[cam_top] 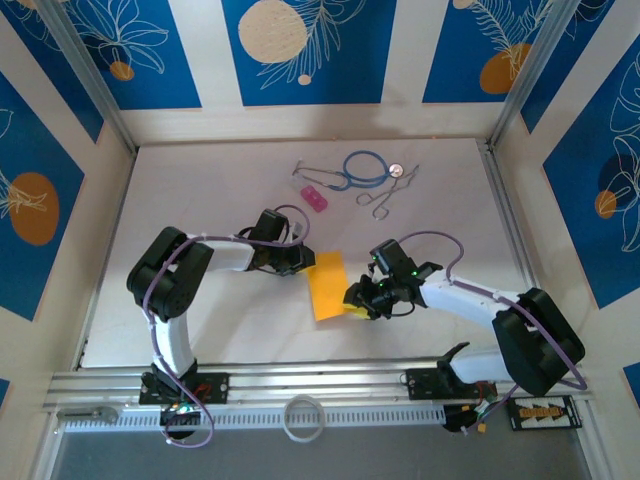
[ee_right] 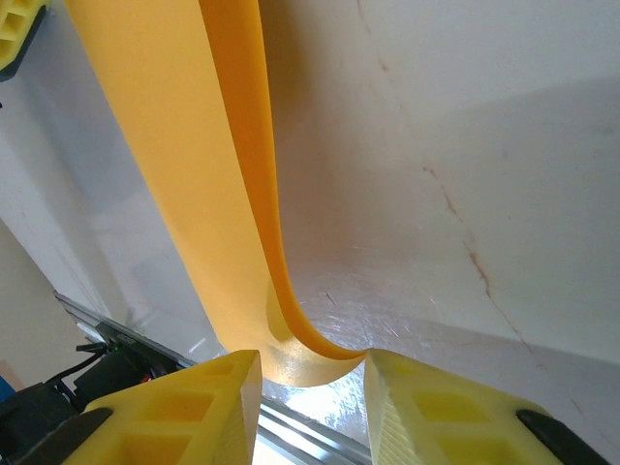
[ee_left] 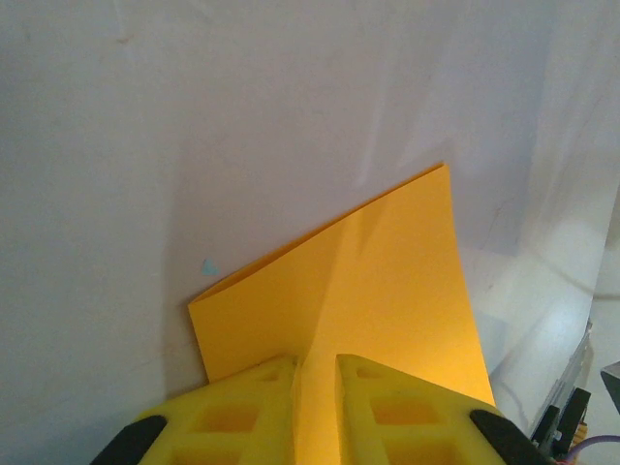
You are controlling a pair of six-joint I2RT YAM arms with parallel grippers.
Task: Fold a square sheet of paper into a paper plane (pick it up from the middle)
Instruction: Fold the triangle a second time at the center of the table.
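Sheet (cam_top: pixel 328 285) beneath part-open left jaws, curled edge (loose) between part-open right jaws.

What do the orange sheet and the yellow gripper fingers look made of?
The orange sheet looks like thin matte paper: it holds a sharp crease and bends in a soft curve at the right fingers. The left fingers are probably moulded or printed plastic, dull yellow with open lattice cells; the right fingers look the same.
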